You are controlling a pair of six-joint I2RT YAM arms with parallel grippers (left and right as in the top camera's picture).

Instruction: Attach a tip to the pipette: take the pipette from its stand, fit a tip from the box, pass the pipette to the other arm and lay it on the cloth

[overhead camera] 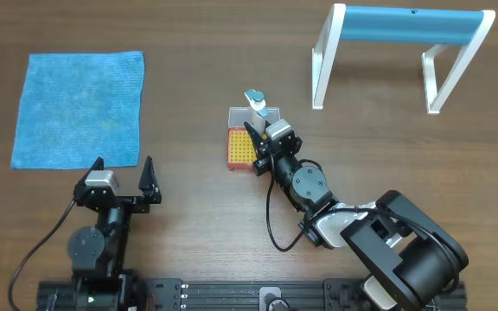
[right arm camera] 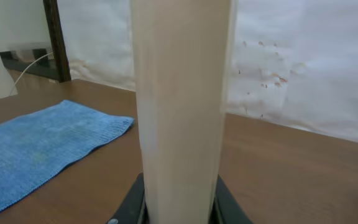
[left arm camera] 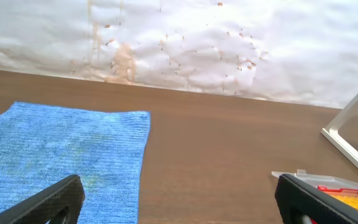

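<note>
over tip box [overhead camera: 241,149]: right gripper [overhead camera: 258,138] clamped on pipette [overhead camera: 255,98], blocked
left of tip box: bare table [overhead camera: 188,112] up to cloth [overhead camera: 78,110], free
right of tip box: stand [overhead camera: 402,52], well apart

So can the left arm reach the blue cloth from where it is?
Probably yes: the left gripper sits open close to the blue cloth, at its near edge, with nothing between them.

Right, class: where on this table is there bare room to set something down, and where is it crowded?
Bare table lies between the cloth and the tip box, and under the stand. It is crowded at the tip box, where the right fingers hold the pipette.
</note>
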